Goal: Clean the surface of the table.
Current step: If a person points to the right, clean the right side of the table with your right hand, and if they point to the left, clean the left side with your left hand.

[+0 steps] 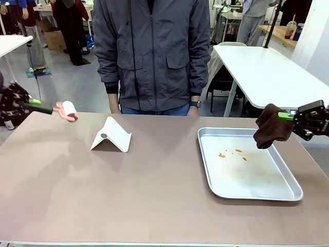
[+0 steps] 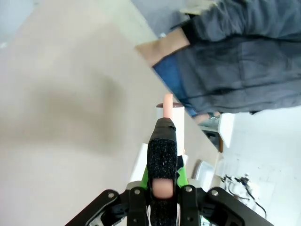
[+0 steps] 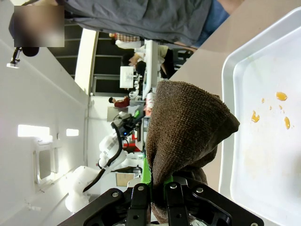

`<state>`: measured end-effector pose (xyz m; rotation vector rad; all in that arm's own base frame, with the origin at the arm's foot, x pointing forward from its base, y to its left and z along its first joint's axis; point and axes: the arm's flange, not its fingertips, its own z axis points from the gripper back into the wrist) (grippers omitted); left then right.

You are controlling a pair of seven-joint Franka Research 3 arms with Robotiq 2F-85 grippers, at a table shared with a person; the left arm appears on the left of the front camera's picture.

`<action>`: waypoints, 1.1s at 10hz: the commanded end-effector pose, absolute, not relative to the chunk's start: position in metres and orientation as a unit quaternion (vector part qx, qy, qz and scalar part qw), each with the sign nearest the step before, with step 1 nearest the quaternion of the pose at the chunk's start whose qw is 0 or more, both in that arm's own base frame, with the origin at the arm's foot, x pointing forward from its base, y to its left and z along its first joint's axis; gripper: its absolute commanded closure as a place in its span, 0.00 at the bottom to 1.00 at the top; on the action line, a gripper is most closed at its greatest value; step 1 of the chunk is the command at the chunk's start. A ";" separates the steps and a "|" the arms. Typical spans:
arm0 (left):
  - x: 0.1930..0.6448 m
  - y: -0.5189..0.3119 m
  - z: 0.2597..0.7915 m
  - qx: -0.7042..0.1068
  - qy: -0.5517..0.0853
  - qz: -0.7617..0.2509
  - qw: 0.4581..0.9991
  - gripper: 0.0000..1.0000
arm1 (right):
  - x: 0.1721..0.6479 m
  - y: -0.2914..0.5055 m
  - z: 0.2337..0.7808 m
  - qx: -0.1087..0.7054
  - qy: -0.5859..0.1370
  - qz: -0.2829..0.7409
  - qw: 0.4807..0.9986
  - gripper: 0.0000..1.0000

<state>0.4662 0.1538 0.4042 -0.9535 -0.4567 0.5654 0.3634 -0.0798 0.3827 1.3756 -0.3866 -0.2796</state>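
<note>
Left fingers [image 1: 35,101] pinch roller [image 1: 68,109] handle, over worktop [image 1: 154,195] at far-left corner. Right fingers [image 1: 284,116] clamp brown cloth [image 1: 270,128] above tray [image 1: 257,180] far-right corner, by worktop's right edge. Orange spots [image 1: 234,153] in tray. Person [image 1: 151,51] stands at worktop's far edge.

No readable text, label, brand, number or sign. Smooth taupe-brown table top [image 1: 154,200]: blank. Silver rectangular metal tray [image 1: 241,180]: unmarked. White folded plastic stand [image 1: 112,135], left of tray: plain. Person's grey zip jacket [image 1: 154,51], behind tray, further left: no visible logo.
</note>
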 end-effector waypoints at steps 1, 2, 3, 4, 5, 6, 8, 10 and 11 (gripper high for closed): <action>0.421 0.152 0.429 -0.494 -0.253 0.208 0.805 0.78 | 0.365 -0.077 0.388 0.628 -0.180 -0.133 0.745 1.00; 0.400 0.153 0.441 -0.502 -0.263 0.186 0.802 0.78 | 0.365 -0.077 0.388 0.628 -0.180 -0.133 0.745 1.00; 0.373 0.154 0.452 -0.513 -0.255 0.164 0.803 0.78 | 0.365 -0.077 0.388 0.628 -0.180 -0.133 0.745 1.00; 0.347 0.154 0.461 -0.519 -0.243 0.151 0.805 0.78 | 0.365 -0.077 0.388 0.628 -0.180 -0.133 0.745 1.00; 0.319 0.151 0.469 -0.535 -0.210 0.126 0.808 0.78 | 0.365 -0.077 0.388 0.628 -0.180 -0.133 0.745 1.00; 0.296 0.149 0.473 -0.545 -0.174 0.098 0.814 0.78 | 0.365 -0.077 0.388 0.628 -0.180 -0.133 0.745 1.00; 0.258 0.150 0.476 -0.554 -0.119 0.052 0.823 0.78 | 0.365 -0.077 0.388 0.628 -0.180 -0.133 0.745 1.00; 0.251 0.170 0.471 -0.562 -0.102 0.082 0.817 0.78 | 0.365 -0.077 0.388 0.628 -0.180 -0.133 0.745 1.00; 0.255 0.144 0.469 -0.557 -0.116 0.056 0.821 0.78 | 0.365 -0.077 0.388 0.628 -0.180 -0.133 0.745 1.00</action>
